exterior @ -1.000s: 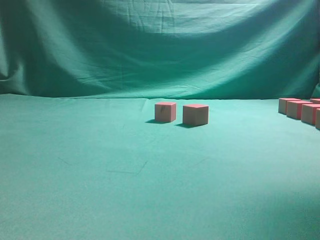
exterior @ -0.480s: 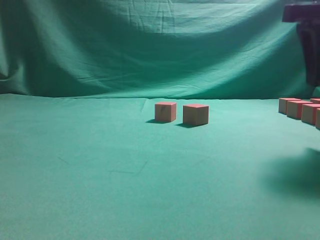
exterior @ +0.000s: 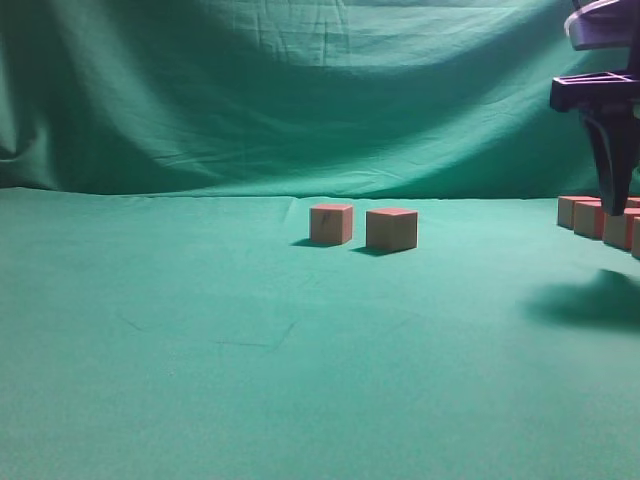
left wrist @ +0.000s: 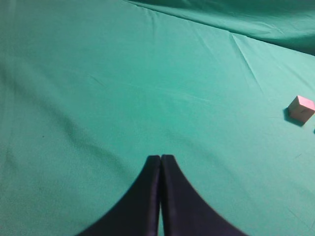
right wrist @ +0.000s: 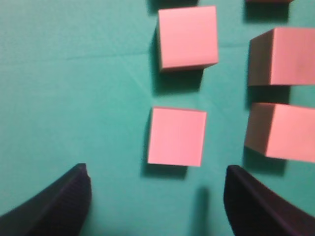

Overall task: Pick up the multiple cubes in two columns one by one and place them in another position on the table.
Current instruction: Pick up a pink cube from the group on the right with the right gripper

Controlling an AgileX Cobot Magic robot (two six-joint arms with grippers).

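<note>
In the exterior view, the right gripper (exterior: 612,150) hung above the cubes (exterior: 600,216) at the green surface (exterior: 250,350)'s right edge. In the left wrist view, the left gripper (left wrist: 161,162) was closed, empty. In the right wrist view, the right gripper's jaws stood wide apart, holding nothing, above the nearest cube (right wrist: 176,136).

Ext cam sits low, looking across the table (exterior: 250,380) twd the backdrop. My L wrist cam looks down from higher up, R wrist cam straight down, close. Both R wrist and ext catch the cubes (right wrist: 176,136) at right.
</note>
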